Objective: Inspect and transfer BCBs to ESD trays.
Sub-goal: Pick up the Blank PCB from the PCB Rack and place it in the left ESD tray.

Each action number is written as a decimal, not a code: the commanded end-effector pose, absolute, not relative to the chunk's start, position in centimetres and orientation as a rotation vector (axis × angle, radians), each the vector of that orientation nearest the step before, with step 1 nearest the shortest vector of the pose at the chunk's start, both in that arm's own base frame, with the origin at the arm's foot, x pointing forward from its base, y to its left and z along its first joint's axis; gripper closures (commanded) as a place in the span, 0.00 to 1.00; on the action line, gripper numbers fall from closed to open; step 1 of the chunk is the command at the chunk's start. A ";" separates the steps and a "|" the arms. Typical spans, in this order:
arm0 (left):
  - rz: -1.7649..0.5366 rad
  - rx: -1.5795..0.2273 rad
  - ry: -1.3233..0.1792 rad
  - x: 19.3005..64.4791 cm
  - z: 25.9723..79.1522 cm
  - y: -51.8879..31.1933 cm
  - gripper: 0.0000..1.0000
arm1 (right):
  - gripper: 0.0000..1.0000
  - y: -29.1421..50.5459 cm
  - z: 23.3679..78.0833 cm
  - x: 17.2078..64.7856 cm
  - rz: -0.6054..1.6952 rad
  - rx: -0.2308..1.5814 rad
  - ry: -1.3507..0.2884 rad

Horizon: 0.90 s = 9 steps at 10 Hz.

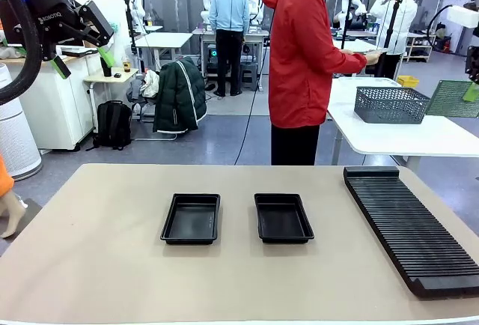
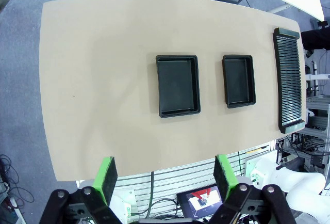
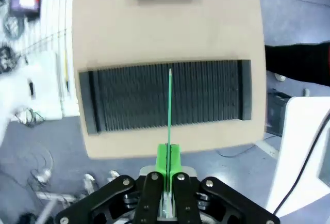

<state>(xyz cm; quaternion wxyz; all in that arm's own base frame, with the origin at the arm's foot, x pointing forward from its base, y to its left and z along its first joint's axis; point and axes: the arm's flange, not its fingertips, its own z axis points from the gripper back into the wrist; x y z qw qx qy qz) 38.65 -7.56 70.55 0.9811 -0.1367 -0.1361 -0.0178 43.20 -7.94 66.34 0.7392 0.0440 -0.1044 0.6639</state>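
Two black ESD trays (image 1: pixel 191 219) (image 1: pixel 283 218) lie side by side mid-table, both with nothing in them; from high above, the left wrist view shows the same trays (image 2: pixel 178 84) (image 2: pixel 238 80). At the far right, high over the table's edge, my right gripper (image 1: pixel 470 89) is shut on a green BCB (image 1: pixel 451 99). In the right wrist view that BCB (image 3: pixel 169 105) stands edge-on as a thin green line between the closed pads (image 3: pixel 168 157), above the slotted rack (image 3: pixel 165 96). My left gripper (image 1: pixel 84 63) hangs high at the upper left, open (image 2: pixel 166 180) and holding nothing.
A long black ribbed rack (image 1: pixel 408 228) lies along the table's right side. A person in a red hoodie (image 1: pixel 299 63) stands at the far side, turned toward a white side table (image 1: pixel 419 136) carrying a grey mesh basket (image 1: pixel 391 104).
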 end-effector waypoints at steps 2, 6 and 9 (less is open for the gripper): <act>-0.032 -0.278 -0.275 38.5 70.5 -7.4 0.00 | 0.97 -2.5 63.7 45.2 1.109 0.363 -0.269; -0.032 -0.278 -0.275 38.5 70.5 -7.4 0.00 | 0.97 6.7 56.2 46.1 0.773 0.660 -0.275; -0.032 -0.278 -0.275 38.5 70.5 -7.4 0.00 | 0.97 14.4 49.6 46.3 0.520 0.854 -0.277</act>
